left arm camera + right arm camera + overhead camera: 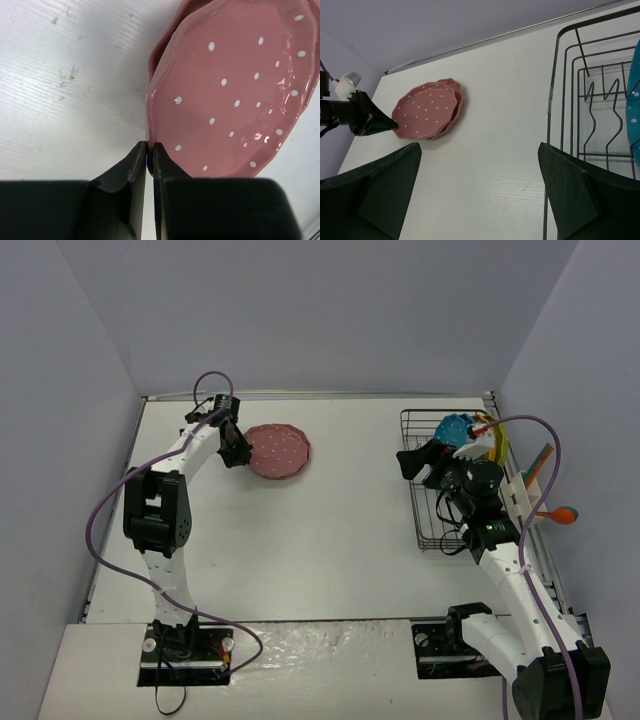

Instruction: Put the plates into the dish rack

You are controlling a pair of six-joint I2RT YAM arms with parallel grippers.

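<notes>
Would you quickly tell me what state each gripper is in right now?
Left gripper: shut on the rim of the top pink plate.
Right gripper: open, holding nothing.

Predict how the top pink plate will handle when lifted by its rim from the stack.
Probably stiff: the top pink plate shows no bend with only its rim in the left hand. Likely slippery: glossy highlights and a thin edge pinch, so it may pivot. Possibly fragile: it could chip dropping onto the lower pink plate.
</notes>
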